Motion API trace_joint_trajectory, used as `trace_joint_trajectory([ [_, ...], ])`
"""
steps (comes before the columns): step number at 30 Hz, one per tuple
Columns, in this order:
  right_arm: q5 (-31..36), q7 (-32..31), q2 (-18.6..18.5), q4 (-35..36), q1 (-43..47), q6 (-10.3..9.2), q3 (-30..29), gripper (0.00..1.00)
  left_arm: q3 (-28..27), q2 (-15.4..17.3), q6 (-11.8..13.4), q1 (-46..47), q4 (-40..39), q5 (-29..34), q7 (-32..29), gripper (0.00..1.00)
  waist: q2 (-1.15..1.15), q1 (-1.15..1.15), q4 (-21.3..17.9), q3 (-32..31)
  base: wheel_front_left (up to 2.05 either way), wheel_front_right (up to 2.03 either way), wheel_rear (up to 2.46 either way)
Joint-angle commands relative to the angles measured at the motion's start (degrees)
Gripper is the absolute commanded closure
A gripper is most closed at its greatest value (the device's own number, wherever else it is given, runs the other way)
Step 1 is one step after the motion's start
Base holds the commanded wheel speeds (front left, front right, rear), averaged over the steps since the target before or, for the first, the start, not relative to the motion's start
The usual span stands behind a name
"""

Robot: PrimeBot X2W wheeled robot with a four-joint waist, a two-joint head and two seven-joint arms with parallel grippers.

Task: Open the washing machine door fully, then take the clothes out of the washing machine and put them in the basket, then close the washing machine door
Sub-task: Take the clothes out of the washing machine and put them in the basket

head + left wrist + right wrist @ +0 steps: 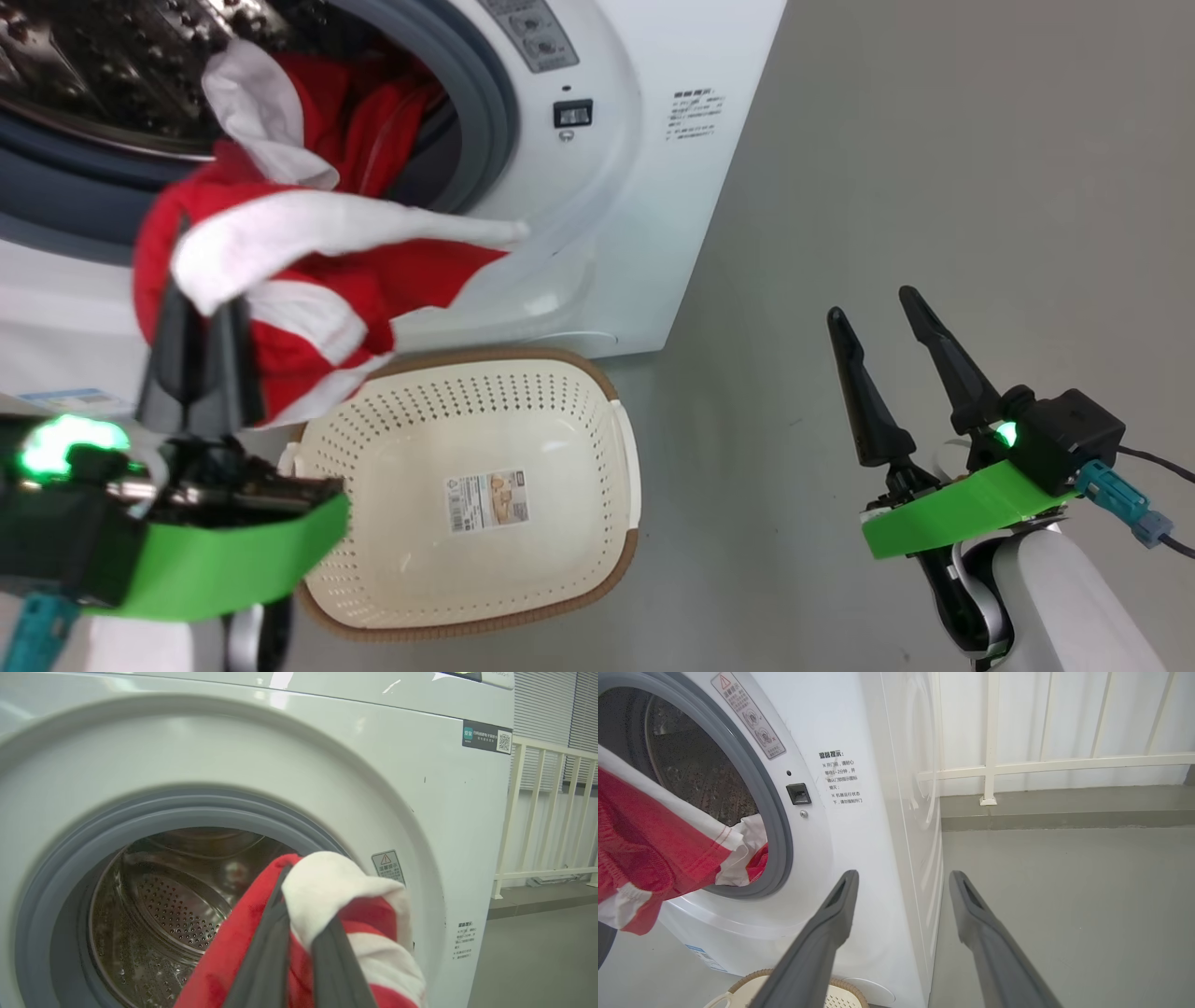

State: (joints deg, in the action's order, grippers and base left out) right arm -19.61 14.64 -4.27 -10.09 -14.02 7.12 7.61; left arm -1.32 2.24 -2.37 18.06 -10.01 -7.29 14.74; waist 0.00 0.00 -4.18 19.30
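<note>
The washing machine (653, 187) stands open, and its door is out of view. Red and white clothes (299, 252) hang out of the drum mouth in front of the grey rubber ring. My left gripper (201, 308) is shut on them, in front of the drum mouth. In the left wrist view the clothes (336, 891) drape over the closed left gripper (299, 914). More red fabric (373, 112) lies inside the drum. My right gripper (873, 306) is open with nothing between its fingers, over the floor to the right of the machine. The right wrist view shows this gripper (903, 879) near the machine's corner.
The cream basket sits on the grey floor (934, 140) against the machine's front, with nothing but a label sticker (487, 499) inside. A white railing (990, 765) and a low step (1064, 812) run behind the machine on its right side.
</note>
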Motion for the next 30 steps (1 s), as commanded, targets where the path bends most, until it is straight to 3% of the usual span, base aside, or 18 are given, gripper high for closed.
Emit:
trace_joint_trajectory([
  [1, 0.38, 0.36, -0.28, 1.53, 0.13, 0.36, 0.94, 0.0, -0.69, 0.69, 0.66, -1.39, -1.64, -0.77, 0.26, 1.0, 0.0, 0.0, 0.29, 0.79, 0.0, 0.0, 0.0],
  [11, 0.0, 0.36, -0.43, 2.03, -1.44, 0.36, 1.46, 0.0, 6.78, 0.65, 2.11, -1.79, 7.46, -8.68, 0.26, 1.0, 0.0, 0.0, 0.46, 4.11, 0.0, 0.0, 0.0],
  [30, -0.52, 0.36, -0.32, 2.05, -4.71, 0.36, 2.73, 0.0, 11.91, 0.65, 0.95, 11.23, 42.17, -15.05, 0.26, 1.0, 0.0, 0.0, -1.03, 11.4, 0.0, 0.0, 0.0],
])
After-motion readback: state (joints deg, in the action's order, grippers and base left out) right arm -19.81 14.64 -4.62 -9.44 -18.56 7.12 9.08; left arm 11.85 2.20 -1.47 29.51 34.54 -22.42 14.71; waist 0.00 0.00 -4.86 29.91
